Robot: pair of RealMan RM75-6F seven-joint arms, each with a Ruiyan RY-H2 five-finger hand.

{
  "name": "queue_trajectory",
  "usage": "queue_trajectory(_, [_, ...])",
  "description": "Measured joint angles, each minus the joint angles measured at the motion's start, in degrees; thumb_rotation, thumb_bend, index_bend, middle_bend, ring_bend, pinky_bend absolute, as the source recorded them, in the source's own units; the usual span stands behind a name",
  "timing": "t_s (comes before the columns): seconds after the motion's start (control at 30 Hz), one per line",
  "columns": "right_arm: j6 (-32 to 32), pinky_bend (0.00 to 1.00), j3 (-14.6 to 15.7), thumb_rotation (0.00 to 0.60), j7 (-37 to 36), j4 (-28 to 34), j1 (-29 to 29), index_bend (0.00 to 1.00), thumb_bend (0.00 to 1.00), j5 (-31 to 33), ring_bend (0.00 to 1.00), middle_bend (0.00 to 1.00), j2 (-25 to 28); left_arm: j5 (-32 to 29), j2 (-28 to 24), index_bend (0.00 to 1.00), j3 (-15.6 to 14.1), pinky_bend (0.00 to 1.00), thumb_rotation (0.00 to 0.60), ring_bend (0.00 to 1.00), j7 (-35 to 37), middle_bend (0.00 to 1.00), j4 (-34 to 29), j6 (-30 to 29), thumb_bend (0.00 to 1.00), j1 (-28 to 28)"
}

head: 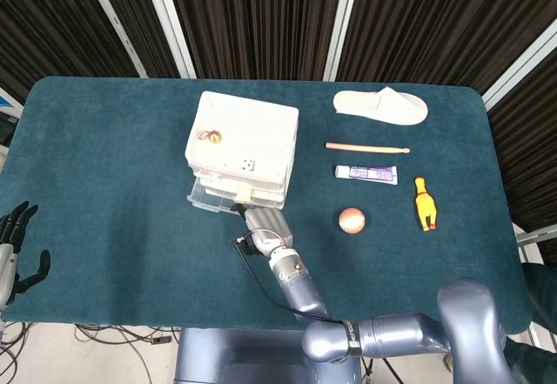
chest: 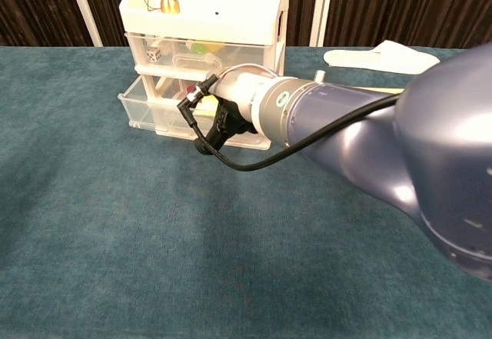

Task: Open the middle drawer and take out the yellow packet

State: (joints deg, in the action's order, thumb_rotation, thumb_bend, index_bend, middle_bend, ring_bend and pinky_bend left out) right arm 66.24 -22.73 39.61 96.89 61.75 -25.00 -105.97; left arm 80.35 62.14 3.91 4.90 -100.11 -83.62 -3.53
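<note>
The yellow packet [chest: 204, 98] lies inside the middle drawer [chest: 154, 108] of the white drawer unit [head: 244, 144]; from the chest view only a sliver of yellow shows past your wrist. The drawer stands part way out of the unit, its clear front wall jutting toward you, so the opening step looks nearly done, though not yet the taking.

Your right hand [head: 261, 221] sits right at the drawer's front, near its right end. Its fingers are hidden behind the wrist and forearm in both views, so I cannot tell whether they are hooked on the drawer's front or simply resting against it; probably they hold the pull, but treat that as a guess.

For the next move, judge whether the opening is wide enough for fingers to reach in. If so, let go of the front, lift over the wall and come down on the packet. If not, draw it a little further out.

Your left hand [head: 12, 253] hangs at the counter's [head: 104, 158] near left edge, fingers spread and holding nothing, well apart from the unit.
</note>
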Motion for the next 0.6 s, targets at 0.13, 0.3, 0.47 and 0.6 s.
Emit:
queue_trajectory(0.13, [-0.2,1.0,0.3,0.6,0.0,0.5,-0.1,0.26,0.51,0.5,1.0,0.96,0.3,0.0,0.0,0.03,0.0,0.0,0.6,0.0,0.0,0.0,0.0,0.0,0.51,0.0])
queue_trajectory(0.3, [-0.1,1.0,0.6,0.6,0.0,1.9,-0.2,0.26,0.51,0.7,1.0,0.96,0.8,-0.1,0.0,0.03,0.0,0.0,0.6,0.0,-0.1,0.0,0.0,0.1,0.51,0.0])
queue_trajectory(0.47, [0.2,1.0,1.0,0.6,0.1,3.0,-0.2,0.26,0.51,1.3,1.0,0.96,1.2,-0.1,0.0,0.03,0.0,0.0,0.6,0.0,-0.1,0.0,0.0,0.0,0.51,0.0])
queue_trajectory(0.6, [0.3,1.0,1.2,0.6,0.1,3.5,-0.1,0.26,0.51,1.4,1.0,0.96,1.3,-0.1,0.0,0.03,0.0,0.0,0.6,0.0,0.0,0.0,0.0,0.0,0.51,0.0])
